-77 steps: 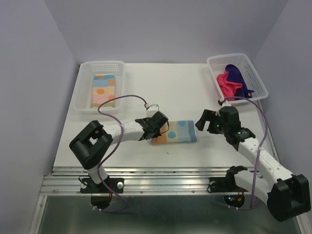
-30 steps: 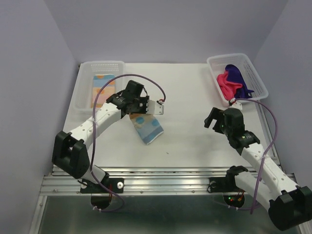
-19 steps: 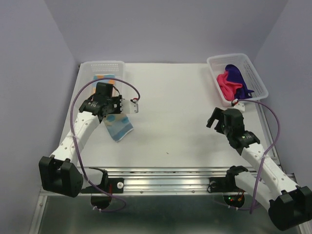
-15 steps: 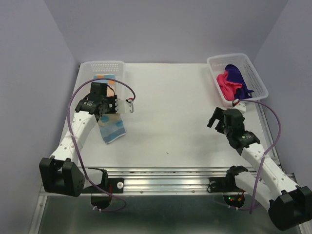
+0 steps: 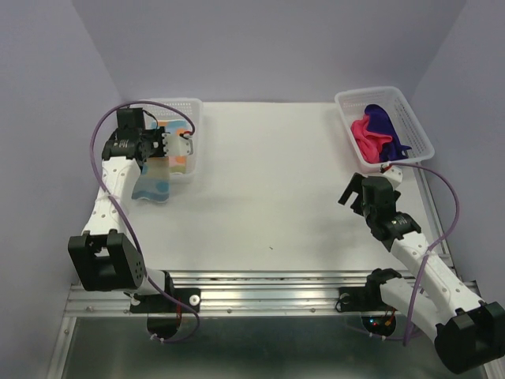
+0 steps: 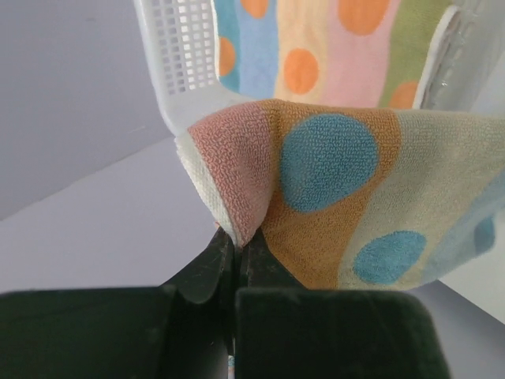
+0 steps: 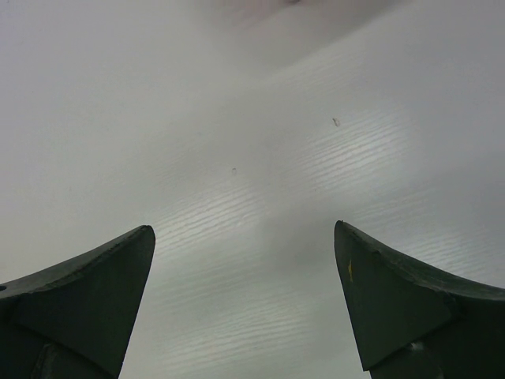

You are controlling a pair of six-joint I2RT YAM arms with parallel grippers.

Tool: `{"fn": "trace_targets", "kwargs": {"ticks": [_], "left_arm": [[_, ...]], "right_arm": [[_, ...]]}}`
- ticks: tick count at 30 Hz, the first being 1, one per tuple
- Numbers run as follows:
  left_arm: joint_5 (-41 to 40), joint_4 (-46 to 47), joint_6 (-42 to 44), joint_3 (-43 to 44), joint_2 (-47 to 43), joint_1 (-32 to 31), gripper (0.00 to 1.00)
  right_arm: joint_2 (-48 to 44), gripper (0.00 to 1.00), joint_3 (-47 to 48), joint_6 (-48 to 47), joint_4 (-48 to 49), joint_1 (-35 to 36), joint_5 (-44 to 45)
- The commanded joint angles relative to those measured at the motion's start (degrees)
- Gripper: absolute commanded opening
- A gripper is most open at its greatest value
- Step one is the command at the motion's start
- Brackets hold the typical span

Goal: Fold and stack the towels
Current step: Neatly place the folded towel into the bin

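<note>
My left gripper (image 5: 144,151) is shut on a folded striped polka-dot towel (image 5: 154,181), which hangs over the near wall of the left white basket (image 5: 192,117). In the left wrist view the jaws (image 6: 234,246) pinch the towel's (image 6: 331,189) folded corner. A second striped towel (image 5: 175,130) lies inside that basket and also shows in the left wrist view (image 6: 316,47). The hot pink towel (image 5: 366,134) and the deep purple towel (image 5: 387,122) lie crumpled in the right basket (image 5: 418,130). My right gripper (image 5: 353,193) is open and empty over bare table (image 7: 245,237).
The two white perforated baskets stand at the back left and back right corners. Lilac walls close in the table on three sides. A metal rail runs along the near edge (image 5: 260,288).
My left gripper lifted the folded striped towel from the table's middle and carried it left and back to the left basket. My right arm drew back slightly.
</note>
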Motion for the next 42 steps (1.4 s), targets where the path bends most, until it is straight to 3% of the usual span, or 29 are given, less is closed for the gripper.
{"fn": "trace_targets", "kwargs": {"ticks": [1, 13, 31, 42], "left_arm": [[4.91, 5.35, 2.95, 3.28, -1.76, -0.24, 0.0], [6.58, 5.45, 0.92, 15.23, 9.57, 0.02, 0.0], [6.41, 10.89, -4.09, 19.19, 25.74, 0.02, 0.0], [6.14, 13.45, -4.0, 20.6, 29.35, 0.11, 0.0]], "right_arm": [[-0.15, 1.0, 2.32, 1.45, 2.4, 0.27, 3.61], [0.2, 1.0, 2.32, 1.54, 5.91, 0.27, 4.66], [6.17, 1.0, 3.98, 1.02, 9.16, 0.27, 4.14], [9.6, 1.0, 4.78, 1.28, 10.92, 0.27, 3.7]]}}
